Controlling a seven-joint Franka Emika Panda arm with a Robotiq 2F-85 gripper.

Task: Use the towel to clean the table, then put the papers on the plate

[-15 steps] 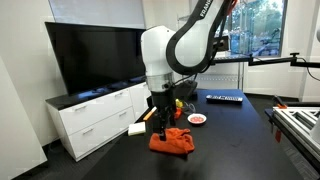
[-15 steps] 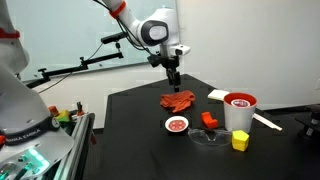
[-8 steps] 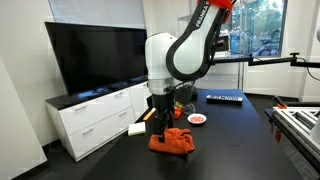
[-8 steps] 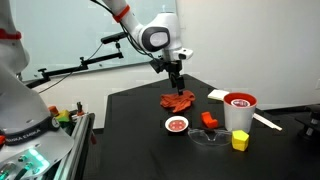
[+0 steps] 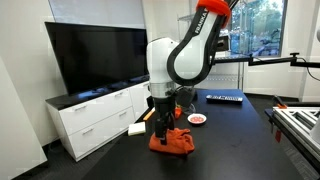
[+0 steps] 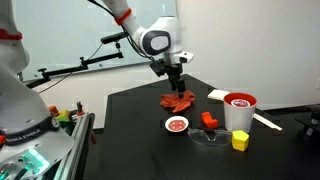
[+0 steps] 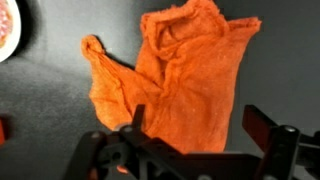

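Observation:
An orange towel (image 5: 172,141) lies crumpled on the black table (image 5: 240,135); it also shows in an exterior view (image 6: 179,100) and fills the wrist view (image 7: 180,70). My gripper (image 7: 193,125) is open, its two fingers straddling the towel's near part just above it. In both exterior views the gripper (image 5: 163,122) (image 6: 178,88) hangs right over the towel. A small red-and-white plate (image 6: 177,124) (image 5: 197,119) lies beside the towel, and its edge shows in the wrist view (image 7: 8,30). A white paper-like piece (image 6: 218,94) (image 5: 138,128) lies at the table's edge.
A red-rimmed cup (image 6: 240,103), a yellow block (image 6: 240,141), a red object (image 6: 208,120), a pair of clear safety glasses and a wooden stick (image 6: 265,121) stand together on the table. A white cabinet with a TV (image 5: 95,60) stands beside the table.
The arm has shifted slightly and the gripper has come down closer to the towel. The towel has not moved.

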